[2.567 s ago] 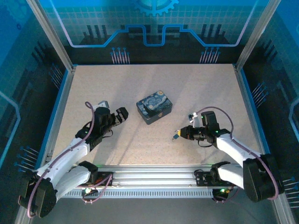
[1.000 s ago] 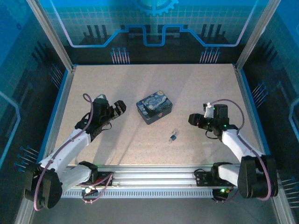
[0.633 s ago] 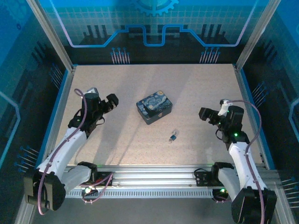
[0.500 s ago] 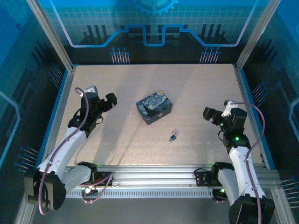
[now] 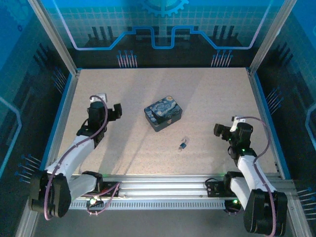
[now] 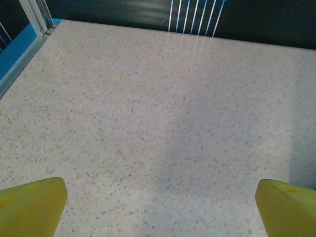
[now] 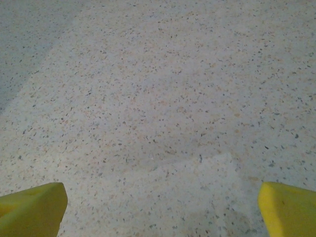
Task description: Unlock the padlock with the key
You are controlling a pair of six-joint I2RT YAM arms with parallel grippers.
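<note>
Lying untouched, padlock (image 5: 183,144); L end effector (image 5: 108,103), R end effector (image 5: 227,124) both spread, empty

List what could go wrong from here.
1. The padlock lies loose on the table, well apart from the open right gripper. It is tiny, so a pinch may slip or flick it away.
2. The key cannot be made out at this size, so a grasp could miss it or knock it aside.
3. The open left gripper, reaching for the padlock, might bump the tin, which sits close to that path.
</note>
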